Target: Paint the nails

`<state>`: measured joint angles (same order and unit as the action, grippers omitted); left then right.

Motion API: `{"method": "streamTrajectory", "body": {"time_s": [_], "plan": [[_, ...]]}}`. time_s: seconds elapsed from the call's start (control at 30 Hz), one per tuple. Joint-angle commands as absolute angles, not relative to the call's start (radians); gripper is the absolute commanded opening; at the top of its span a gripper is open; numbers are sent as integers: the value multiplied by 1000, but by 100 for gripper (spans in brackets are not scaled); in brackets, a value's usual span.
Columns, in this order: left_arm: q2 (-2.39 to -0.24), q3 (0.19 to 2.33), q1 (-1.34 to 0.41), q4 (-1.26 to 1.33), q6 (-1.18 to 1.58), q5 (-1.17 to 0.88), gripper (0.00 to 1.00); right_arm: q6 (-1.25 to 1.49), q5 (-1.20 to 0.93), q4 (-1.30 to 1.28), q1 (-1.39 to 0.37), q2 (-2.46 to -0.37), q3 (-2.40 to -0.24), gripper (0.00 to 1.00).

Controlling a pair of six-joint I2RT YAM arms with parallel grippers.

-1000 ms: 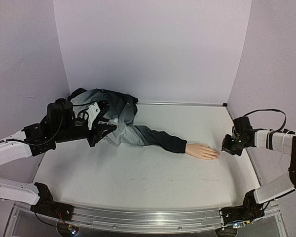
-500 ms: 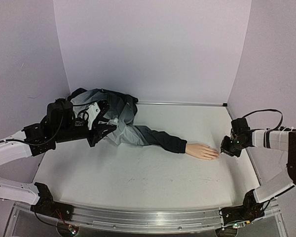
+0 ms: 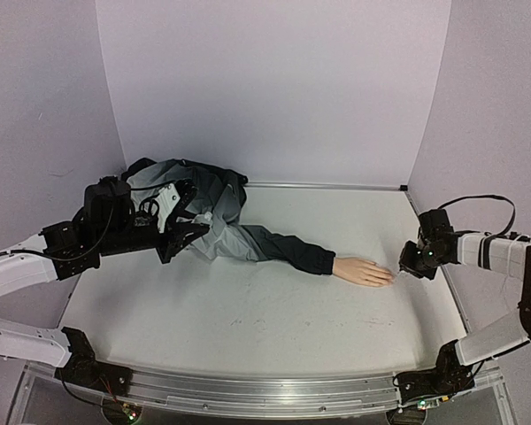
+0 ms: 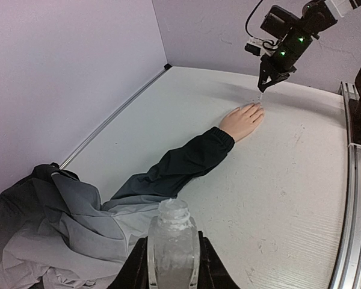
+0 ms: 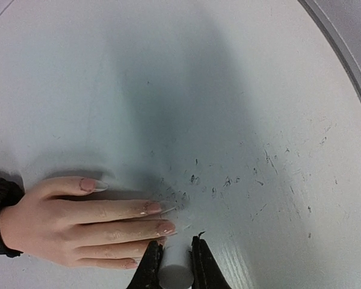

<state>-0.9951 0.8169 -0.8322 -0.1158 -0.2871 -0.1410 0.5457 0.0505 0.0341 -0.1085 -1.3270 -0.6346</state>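
Viewing wrist cameras only: left end effector [image 4: 172,245] clamps bottle [image 4: 172,232], right end effector [image 5: 175,244] pinches stick [image 5: 175,274] beside nails [image 5: 165,227].

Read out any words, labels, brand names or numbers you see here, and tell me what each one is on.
No text can be read anywhere.
The clear bottle in the left gripper shows no label.
The white cap in the right gripper is plain.
The grey jacket, the mannequin hand and the table carry no writing.
The green lights above that gripper are not letters.
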Motion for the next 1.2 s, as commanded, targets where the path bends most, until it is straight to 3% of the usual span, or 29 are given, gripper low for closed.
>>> {"method": "streamTrajectory", "body": {"time_s": [0.0,0.4,0.73,0.97,1.17], "plan": [[-987,877,-832,-85,-274,-161,0,525,9,9,-118,-1331,-647,0],[-976,876,-833,-86,-275,-157,0,547,42,41,-119,-1405,-650,0],[-965,872,-833,-87,-278,-157,0,564,108,0,-120,-1264,-659,0],[-965,870,-833,-87,-289,-189,0,494,-195,57,-121,-1102,-633,0],[-966,866,-834,-88,-298,-227,0,624,-535,471,-195,-993,-530,0]]}}
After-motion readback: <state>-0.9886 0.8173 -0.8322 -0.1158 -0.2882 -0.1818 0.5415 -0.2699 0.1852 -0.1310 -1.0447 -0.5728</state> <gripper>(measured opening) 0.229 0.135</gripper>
